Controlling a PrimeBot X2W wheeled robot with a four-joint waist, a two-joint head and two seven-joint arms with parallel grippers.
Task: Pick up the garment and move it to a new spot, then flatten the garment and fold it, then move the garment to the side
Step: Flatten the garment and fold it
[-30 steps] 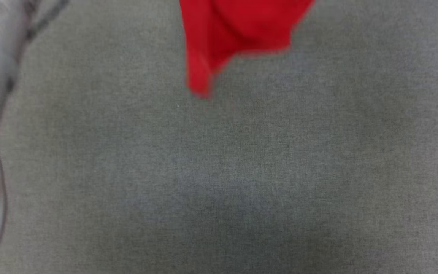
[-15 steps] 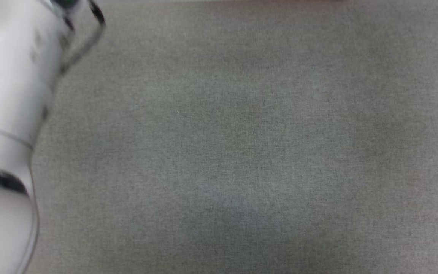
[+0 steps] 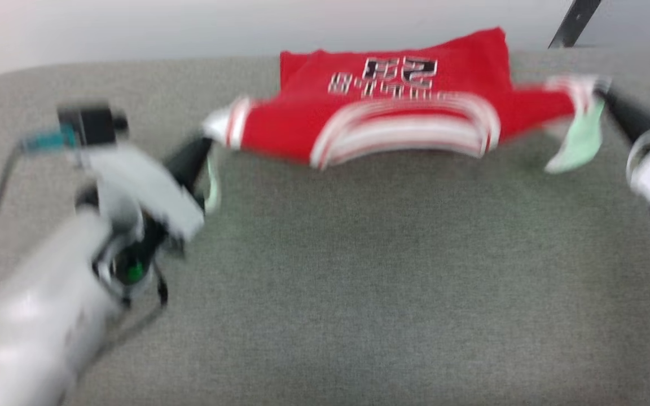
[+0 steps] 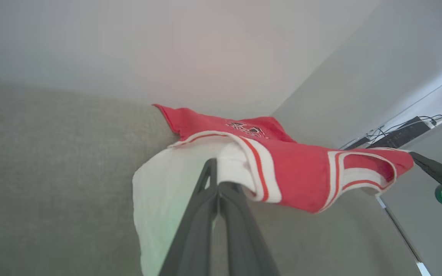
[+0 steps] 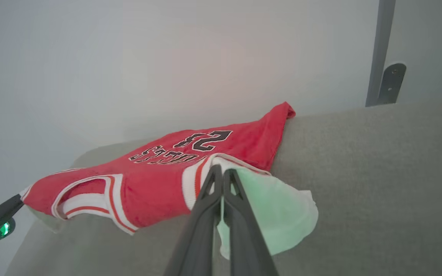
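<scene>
pale grey forearm (image 3: 31, 321), white wrist housing (image 3: 144, 189) with a green light (image 3: 133, 273), long dark fingers (image 4: 240, 230).

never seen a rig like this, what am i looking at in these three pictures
A two-armed robot. One picture comes from its head camera, looking down at a grey cloth-covered surface. The other two come from cameras on each wrist, looking along that arm's two dark fingers. The red thing is the garment, a jersey with white sleeves and the number 23. The left gripper pinches one sleeve, the right gripper the other, holding that end up, stretched between them; the far end seems to rest on the surface.
</scene>
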